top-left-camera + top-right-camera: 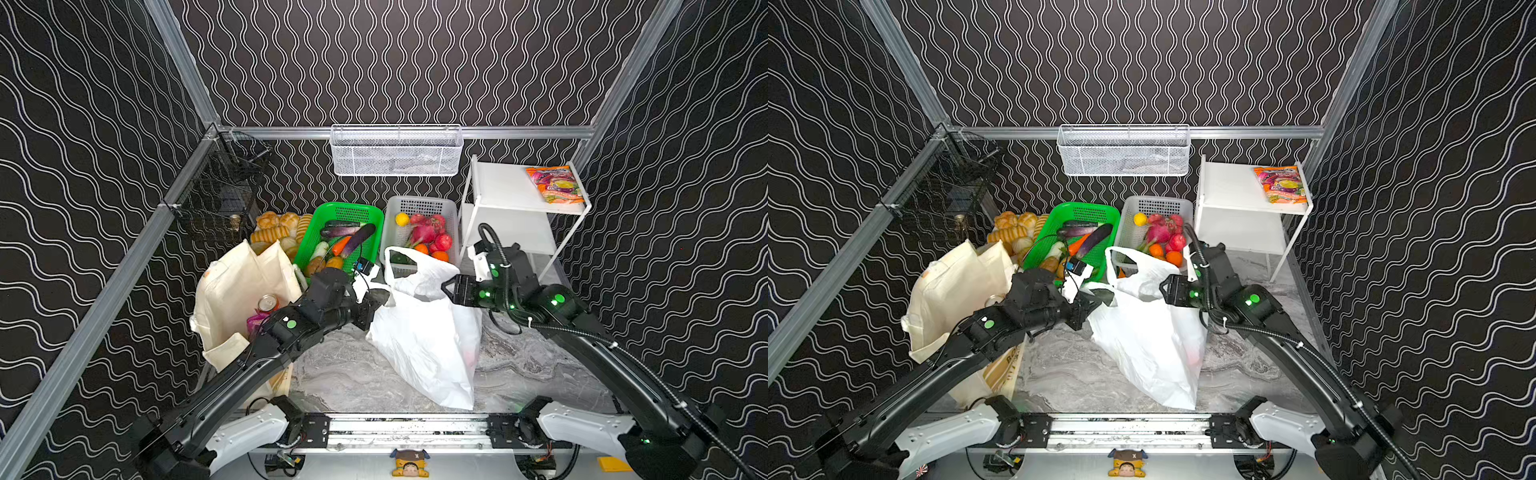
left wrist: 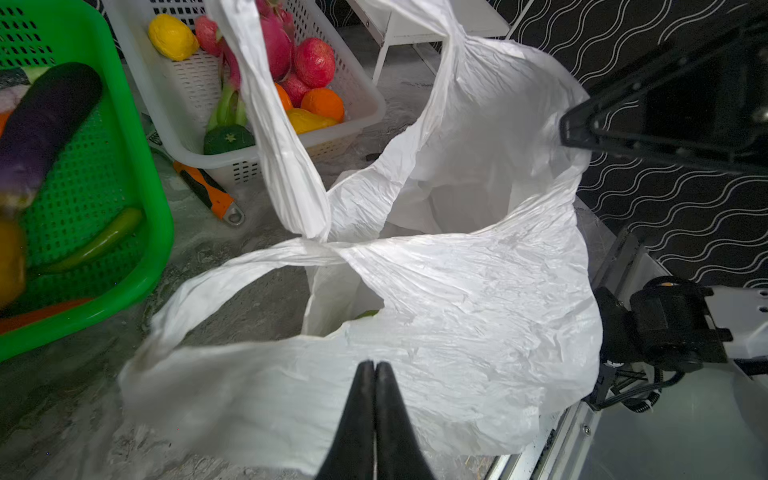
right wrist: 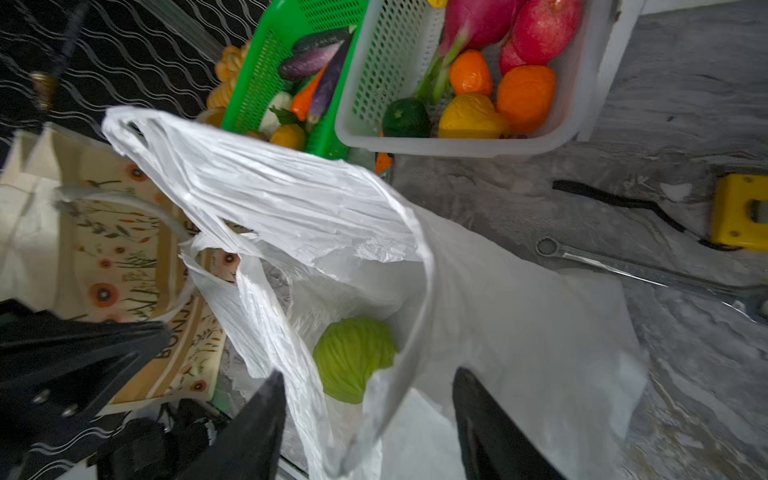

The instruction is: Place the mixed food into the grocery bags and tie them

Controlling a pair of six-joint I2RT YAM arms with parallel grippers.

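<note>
Left of centre, the cream tote (image 1: 237, 291) holds a red drink can (image 1: 268, 303) and a purple packet (image 1: 255, 322). At centre the left end effector (image 1: 379, 296) is closed tight against the white plastic bag (image 1: 419, 340); whether it pinches film is unclear. Further right, the right end effector (image 3: 369, 374) gapes wide astride the bag's rim, with the pale cabbage (image 3: 353, 357) inside.

Both top views are bright and evenly lit from overhead. Only soft shadows fall on the grey marbled tabletop (image 1: 332, 374) beside the thin crinkly white plastic carrier bag (image 1: 424, 345), whose folds glare almost to blank white. The silver aluminium frame rails (image 1: 104, 303) run nearly straight toward the picture edges. In the wrist views the left gripper (image 2: 374, 368) and right gripper (image 3: 368, 374) are out of focus. The bright green perforated plastic basket (image 2: 160, 232) smears with blur at its near corner.
</note>
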